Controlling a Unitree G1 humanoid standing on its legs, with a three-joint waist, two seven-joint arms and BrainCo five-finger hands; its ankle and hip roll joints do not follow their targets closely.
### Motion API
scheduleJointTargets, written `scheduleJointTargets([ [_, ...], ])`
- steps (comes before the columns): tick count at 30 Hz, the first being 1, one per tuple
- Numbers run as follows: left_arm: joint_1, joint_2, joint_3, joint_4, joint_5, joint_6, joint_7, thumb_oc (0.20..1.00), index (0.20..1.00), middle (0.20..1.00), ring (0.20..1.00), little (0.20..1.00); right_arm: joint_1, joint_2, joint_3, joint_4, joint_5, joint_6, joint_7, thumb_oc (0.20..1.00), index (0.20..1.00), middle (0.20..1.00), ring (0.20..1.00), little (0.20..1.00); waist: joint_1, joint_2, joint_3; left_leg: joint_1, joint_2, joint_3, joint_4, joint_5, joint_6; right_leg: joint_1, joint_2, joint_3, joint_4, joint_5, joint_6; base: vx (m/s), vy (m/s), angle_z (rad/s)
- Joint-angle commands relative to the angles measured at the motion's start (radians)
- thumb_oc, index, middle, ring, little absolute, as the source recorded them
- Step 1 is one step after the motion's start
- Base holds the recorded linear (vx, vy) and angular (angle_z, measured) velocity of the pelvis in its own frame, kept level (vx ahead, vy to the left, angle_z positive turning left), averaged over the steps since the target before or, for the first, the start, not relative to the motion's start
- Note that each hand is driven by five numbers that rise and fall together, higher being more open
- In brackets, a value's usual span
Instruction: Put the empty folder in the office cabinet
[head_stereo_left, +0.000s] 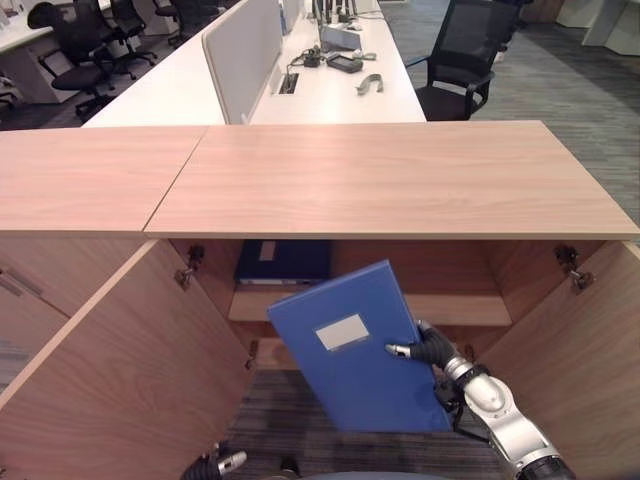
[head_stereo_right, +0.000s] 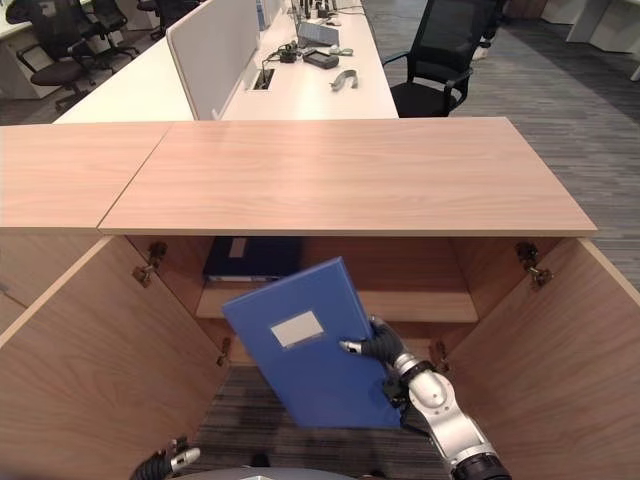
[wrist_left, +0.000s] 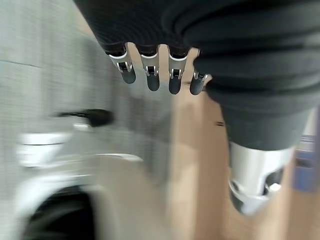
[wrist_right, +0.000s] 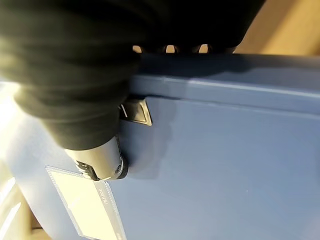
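Fingers of the right hand (head_stereo_left: 432, 349) are curled round the edge of one blue folder (head_stereo_left: 355, 350), thumb on its front, holding it tilted before the open cabinet (head_stereo_left: 400, 180), in front of the shelf (head_stereo_left: 460, 308). One pale label (head_stereo_left: 342, 332) sits on the cover; its writing is too small to read. A second, dark folder (head_stereo_left: 283, 260) lies on the shelf, partly hidden. At the left hand (wrist_left: 150, 75) the fingers are straight and hold nothing. Both cabinet doors (head_stereo_left: 120, 370) stand open.
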Motion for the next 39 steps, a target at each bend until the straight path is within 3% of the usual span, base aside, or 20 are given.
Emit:
scheduleJointTargets([
  [1,-0.108,0.026,-0.053,0.026,0.164,-0.050,0.061,1.000,1.000,1.000,1.000,1.000,-0.089,0.023,0.035,-0.016,0.032,-0.058,-0.012,0.200,0.200,0.200,0.200,0.200,0.005,0.003,0.025,0.024,-0.004,-0.036,0.012,-0.083,0.017,-0.005,0.029,0.029,0.040,-0.078,0.004,0.00,0.002,0.04],
  [5,-0.102,0.010,-0.109,-0.012,0.202,-0.048,0.086,1.000,1.000,1.000,1.000,1.000,-0.094,0.049,0.067,0.121,0.043,-0.025,-0.021,0.200,0.200,0.200,0.200,0.200,0.012,0.003,0.027,0.020,-0.006,-0.042,0.012,-0.083,0.017,-0.003,0.028,0.020,0.042,-0.081,0.004,0.01,0.002,0.05],
  [7,-0.121,0.006,-0.135,0.007,0.225,-0.042,0.095,1.000,1.000,1.000,1.000,1.000,-0.097,0.089,0.066,0.217,0.127,-0.005,-0.019,0.200,0.200,0.200,0.200,0.200,0.014,0.002,0.028,0.017,-0.006,-0.047,0.012,-0.081,0.016,-0.003,0.027,0.015,0.043,-0.082,0.003,0.02,0.010,0.09],
  [8,-0.132,0.002,-0.161,0.017,0.228,-0.035,0.091,1.000,1.000,1.000,1.000,1.000,-0.112,0.134,0.052,0.312,0.242,0.011,-0.017,0.200,0.200,0.200,0.200,0.200,0.017,0.001,0.030,0.014,-0.007,-0.051,0.012,-0.080,0.016,-0.004,0.027,0.011,0.046,-0.084,0.003,0.02,0.017,0.10],
  [13,-0.130,0.009,-0.198,-0.005,0.226,-0.034,0.086,1.000,1.000,1.000,1.000,1.000,-0.136,0.164,0.015,0.381,0.380,0.024,-0.034,0.200,0.200,0.200,0.200,0.200,0.032,-0.002,0.037,0.007,-0.009,-0.058,0.012,-0.081,0.016,-0.007,0.025,-0.001,0.050,-0.085,0.005,0.02,0.009,0.05],
  [26,-0.120,0.058,-0.270,-0.118,0.183,-0.021,0.078,1.000,1.000,1.000,1.000,1.000,-0.379,0.199,-0.278,0.545,0.885,-0.082,-0.193,0.200,0.200,0.200,0.200,0.200,0.098,0.004,0.076,-0.042,-0.017,-0.097,0.012,-0.077,0.023,-0.044,0.018,-0.037,0.085,-0.103,0.012,0.00,0.010,0.12],
  [39,-0.158,0.127,-0.282,-0.216,0.091,-0.016,0.092,1.000,1.000,1.000,1.000,1.000,-0.620,0.102,-0.489,0.639,1.135,-0.188,-0.300,0.200,0.200,0.200,0.200,0.200,0.161,0.015,0.116,-0.090,-0.044,-0.133,0.029,-0.085,0.048,-0.086,-0.010,-0.054,0.138,-0.115,0.034,0.00,0.055,0.07],
])
